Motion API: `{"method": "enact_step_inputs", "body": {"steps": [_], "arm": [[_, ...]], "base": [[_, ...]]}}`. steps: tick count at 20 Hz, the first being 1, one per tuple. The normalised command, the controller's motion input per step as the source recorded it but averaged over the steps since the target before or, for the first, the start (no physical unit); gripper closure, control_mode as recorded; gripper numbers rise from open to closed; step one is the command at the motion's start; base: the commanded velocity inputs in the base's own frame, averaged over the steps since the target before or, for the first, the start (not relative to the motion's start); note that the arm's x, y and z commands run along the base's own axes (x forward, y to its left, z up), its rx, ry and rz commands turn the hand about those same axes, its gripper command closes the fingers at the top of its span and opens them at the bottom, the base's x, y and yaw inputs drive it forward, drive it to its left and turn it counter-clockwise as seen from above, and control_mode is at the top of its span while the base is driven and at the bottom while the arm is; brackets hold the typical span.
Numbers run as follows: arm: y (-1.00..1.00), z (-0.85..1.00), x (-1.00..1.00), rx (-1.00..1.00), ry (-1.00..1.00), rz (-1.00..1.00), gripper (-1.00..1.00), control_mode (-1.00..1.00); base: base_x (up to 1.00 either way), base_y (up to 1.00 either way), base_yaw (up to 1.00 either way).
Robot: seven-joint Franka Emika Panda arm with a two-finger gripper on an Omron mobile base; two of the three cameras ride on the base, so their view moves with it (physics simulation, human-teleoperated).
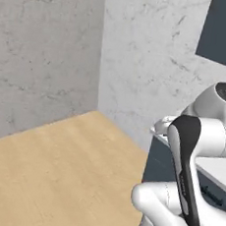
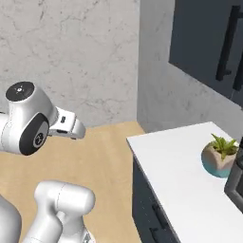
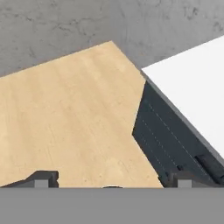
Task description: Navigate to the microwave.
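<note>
Microwave (image 2: pixel 235 182): only dark edge on desk (image 2: pixel 180 171), heavy, rigid; approach, no grasp. Pincer (image 3: pixel 111 183) open, empty.

White counter (image 2: pixel 180 180), perhaps teal planter (image 2: pixel 216 163)

Both base views look forward and down from behind the arm, sharing the wood floor (image 1: pixel 55 163) and white counter (image 2: pixel 185 190). The hand view faces that counter's near end (image 3: pixel 192 87) from close above.

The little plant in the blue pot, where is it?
In the right base view, the plant stands on the white counter at the right, beside a dark appliance edge.
</note>
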Motion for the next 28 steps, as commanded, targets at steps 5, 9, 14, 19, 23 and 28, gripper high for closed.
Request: {"method": "enact_step_inputs", "body": {"steps": [5, 9, 14, 19, 23, 28], "arm": [[0.00, 0.00, 0.00, 0.00, 0.00, 0.00, -1.00, 1.00], [0.00, 0.00, 0.00, 0.00, 0.00, 0.00, -1.00, 1.00], [0.00, 0.00, 0.00, 0.00, 0.00, 0.00, -1.00, 1.00], [0.00, 0.00, 0.00, 0.00, 0.00, 0.00, -1.00, 1.00], [0.00, 0.00, 0.00, 0.00, 0.00, 0.00, -1.00, 1.00], [0.00, 0.00, 0.00, 0.00, 0.00, 0.00, -1.00, 1.00]], "base": [[0.00, 0.00, 1.00], [0.00, 0.00, 1.00], [0.00, 0.00, 1.00], [0.00, 0.00, 1.00], [0.00, 0.00, 1.00], [0.00, 0.00, 1.00]]}}
